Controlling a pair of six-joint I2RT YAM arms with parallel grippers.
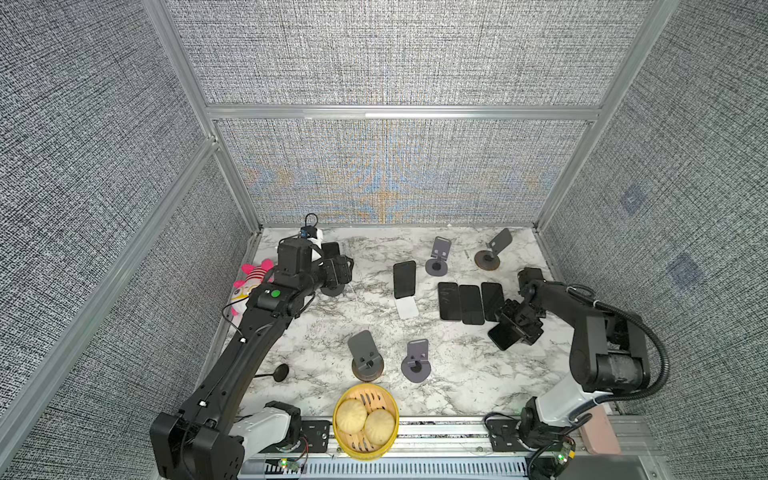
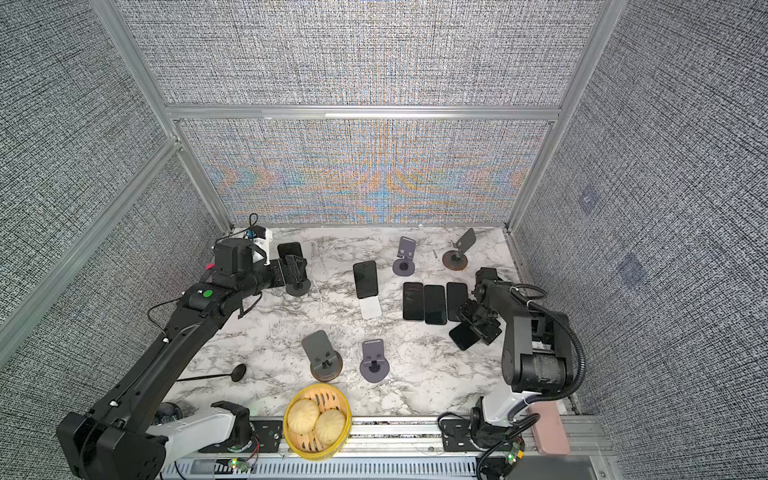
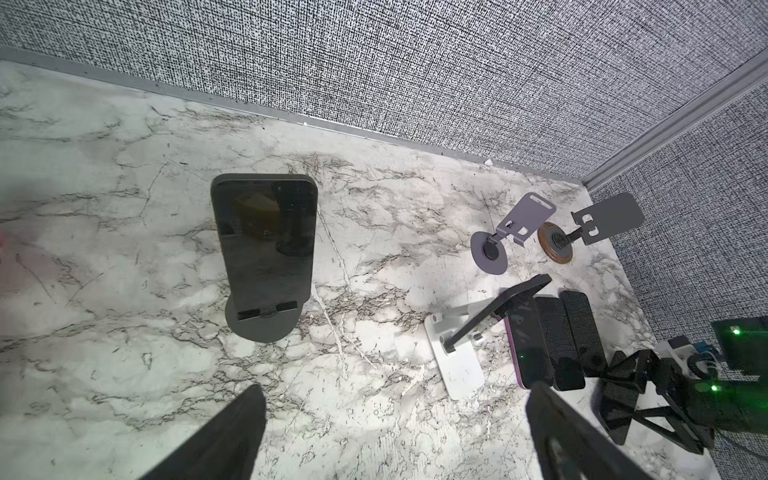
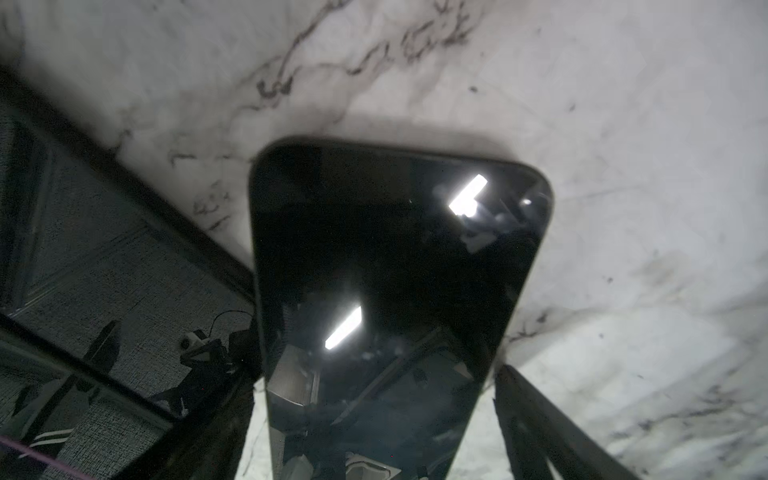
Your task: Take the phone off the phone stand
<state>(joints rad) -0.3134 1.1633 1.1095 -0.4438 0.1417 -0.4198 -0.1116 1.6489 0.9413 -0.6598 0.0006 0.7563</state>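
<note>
The left tool (image 3: 397,388) is released, its two fingers (image 3: 237,428) spread wide with bare marble between them. In both top views it hangs over the upper left of the tabletop (image 1: 316,332), pointing at the phone (image 3: 264,241). That phone stands upright on its phone stand (image 3: 262,328), with its lower edge caught in the stand's two hooks. It is just ahead of the fingertips and apart from them. The stand's round base rests on the marble near the back wall.

The right tool (image 1: 510,331) sits low at the right of the frame, with a finger on either side of a loose phone (image 4: 390,270) whose dark screen faces up. Whether the fingers press on it or only flank it I cannot tell. Just above and to its left in a top view, three flat phones (image 1: 469,303) lie side by side, screens up.

Left of that row, near the middle of the frame, a propped phone (image 1: 404,278) leans on a white stand (image 1: 406,309). Toward the upper right stand a rear grey stand (image 1: 437,255) and a rear brown-based stand (image 1: 494,249). At lower centre are a front brown-based stand (image 1: 365,353) and a front grey stand (image 1: 417,359).

A yellow steamer (image 1: 365,454) holding two buns (image 1: 351,417) sits at the bottom edge. A black spoon (image 1: 280,372) lies at lower left, and a pink plush toy (image 1: 253,276) lies at the left edge beside the left arm.
</note>
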